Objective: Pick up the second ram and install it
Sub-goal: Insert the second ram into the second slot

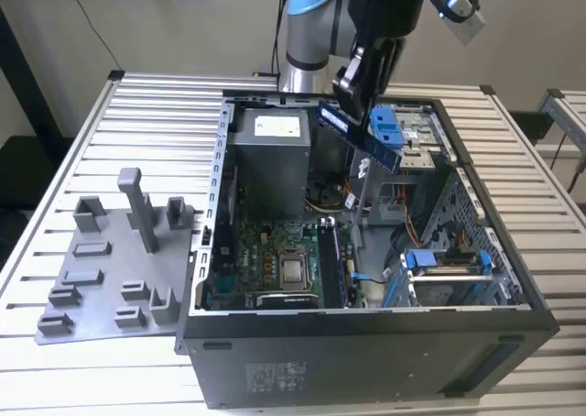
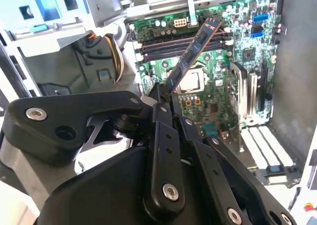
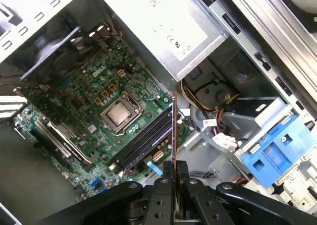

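**Hand:** The hand [image 1: 346,109] is clamped on one end of the ram [image 1: 375,146]. In both wrist views the fingers [image 2: 157,106] meet on the stick's end, and the rest of it juts out free.

**Ram:** It is held in the air over the open case [image 1: 366,343], clear of everything inside. In the exterior view it hangs tilted above the far part of the case, between the power supply [image 1: 270,150] and the blue drive clip [image 1: 386,127]. In the second wrist view the ram [image 2: 195,51] slants across the memory slots [image 2: 168,44] of the motherboard [image 2: 218,86] without touching them. In the first wrist view the ram [image 3: 175,136] shows edge-on, rising from the hand [image 3: 174,178] over the slots [image 3: 143,140].

**Surroundings:** The case lies on its side on the slatted worktop [image 1: 137,114]. A grey holder plate [image 1: 110,269] lies beside it, towards the worktop's edge at the exterior view's left.
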You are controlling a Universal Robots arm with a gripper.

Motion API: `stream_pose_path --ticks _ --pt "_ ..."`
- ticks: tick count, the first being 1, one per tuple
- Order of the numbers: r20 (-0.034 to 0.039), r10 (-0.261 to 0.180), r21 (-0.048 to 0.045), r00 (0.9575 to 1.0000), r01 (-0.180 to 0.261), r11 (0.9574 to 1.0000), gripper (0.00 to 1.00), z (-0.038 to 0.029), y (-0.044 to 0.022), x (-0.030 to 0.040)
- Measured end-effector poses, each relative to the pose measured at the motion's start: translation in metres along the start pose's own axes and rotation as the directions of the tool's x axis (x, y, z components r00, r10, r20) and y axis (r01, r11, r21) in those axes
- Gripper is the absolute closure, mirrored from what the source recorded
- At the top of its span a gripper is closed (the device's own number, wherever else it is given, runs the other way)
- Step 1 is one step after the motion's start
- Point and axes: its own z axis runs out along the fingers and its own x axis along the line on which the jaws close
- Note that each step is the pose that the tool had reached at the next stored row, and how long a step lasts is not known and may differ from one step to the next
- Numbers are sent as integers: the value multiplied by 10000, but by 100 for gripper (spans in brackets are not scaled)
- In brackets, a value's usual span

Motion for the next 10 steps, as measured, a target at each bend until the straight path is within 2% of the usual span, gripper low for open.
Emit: stream_pose_path --ticks 3,5,8,10 --pt "18 539 27 9985 -539 9985 86 4 0 0" --pt "32 902 44 9959 -902 9959 86 8 0 0" --pt "52 1454 71 9894 -1454 9893 86 12 0 1" --pt "66 1814 88 9834 -1814 9834 86 16 0 1"
